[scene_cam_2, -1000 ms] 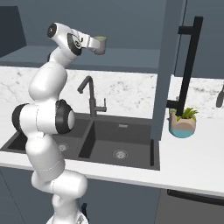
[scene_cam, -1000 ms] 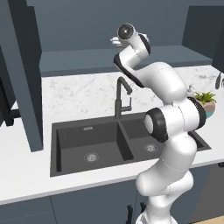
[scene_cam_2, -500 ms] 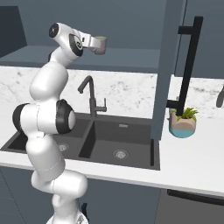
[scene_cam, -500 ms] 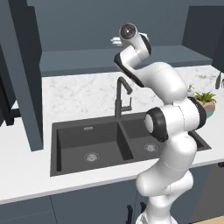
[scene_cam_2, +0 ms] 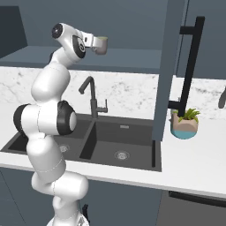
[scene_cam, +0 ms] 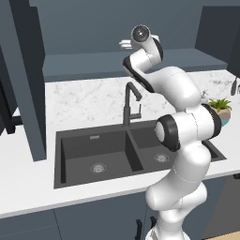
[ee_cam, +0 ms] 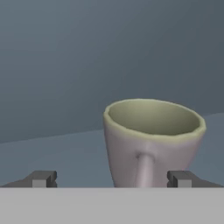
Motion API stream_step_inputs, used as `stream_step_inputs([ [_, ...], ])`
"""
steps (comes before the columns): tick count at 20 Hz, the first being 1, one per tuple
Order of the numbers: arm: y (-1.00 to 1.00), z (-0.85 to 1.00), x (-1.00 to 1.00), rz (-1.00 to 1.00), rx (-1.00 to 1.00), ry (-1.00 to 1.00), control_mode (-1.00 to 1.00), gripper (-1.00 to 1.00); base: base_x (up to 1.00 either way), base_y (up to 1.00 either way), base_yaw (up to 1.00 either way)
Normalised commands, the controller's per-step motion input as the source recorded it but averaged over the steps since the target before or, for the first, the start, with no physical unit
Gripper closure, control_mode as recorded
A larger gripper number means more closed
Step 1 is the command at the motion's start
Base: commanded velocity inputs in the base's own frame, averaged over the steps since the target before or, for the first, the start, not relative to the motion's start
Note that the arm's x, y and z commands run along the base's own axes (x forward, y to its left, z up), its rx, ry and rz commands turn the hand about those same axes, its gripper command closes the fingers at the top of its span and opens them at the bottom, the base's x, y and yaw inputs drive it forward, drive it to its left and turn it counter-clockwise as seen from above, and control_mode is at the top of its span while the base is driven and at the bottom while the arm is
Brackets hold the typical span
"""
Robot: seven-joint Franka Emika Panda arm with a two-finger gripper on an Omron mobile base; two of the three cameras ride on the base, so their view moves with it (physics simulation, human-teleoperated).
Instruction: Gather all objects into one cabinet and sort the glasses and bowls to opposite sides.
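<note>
A beige-grey mug (ee_cam: pixel 153 140) stands upright between my fingertips, closer to the right fingertip (ee_cam: pixel 180 178) and clearly apart from the left one. My gripper (ee_cam: pixel 111 178) is open. In the right base view the mug (scene_cam_2: pixel 100 45) sits at the end of my gripper (scene_cam_2: pixel 94 42), raised in front of the dark cabinet over its blue-grey shelf floor (scene_cam_2: pixel 132 59). I cannot tell whether the mug rests on the shelf, as its base is hidden. From the left base view my gripper (scene_cam: pixel 125 44) points into the cabinet (scene_cam: pixel 89 63).
Below the arm are a dark double sink (scene_cam: pixel 108 150) and a black faucet (scene_cam: pixel 131 101) in a white marble counter (scene_cam: pixel 79 101). A potted plant (scene_cam_2: pixel 185 123) stands at the right. An open cabinet door (scene_cam_2: pixel 170 66) with a black handle (scene_cam_2: pixel 192 62) hangs beside it.
</note>
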Motion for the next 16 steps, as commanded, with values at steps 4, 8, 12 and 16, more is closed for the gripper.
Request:
stream_step_inputs([
  [4, 0.00, -0.07, 0.69, -0.03, 0.00, 0.09, -1.00, -1.00, 0.00, 0.00, 0.00],
  [8, 0.00, -0.10, 0.58, -0.04, 0.00, 0.09, -1.00, -1.00, 0.00, 0.00, 0.00],
  [12, 0.00, -0.04, 0.15, -0.05, 0.00, 0.09, -1.00, -1.00, 0.00, 0.00, 0.00],
  [16, -0.01, -0.06, 0.00, -0.08, 0.00, 0.07, -1.00, 1.00, 0.00, 0.00, 0.00],
])
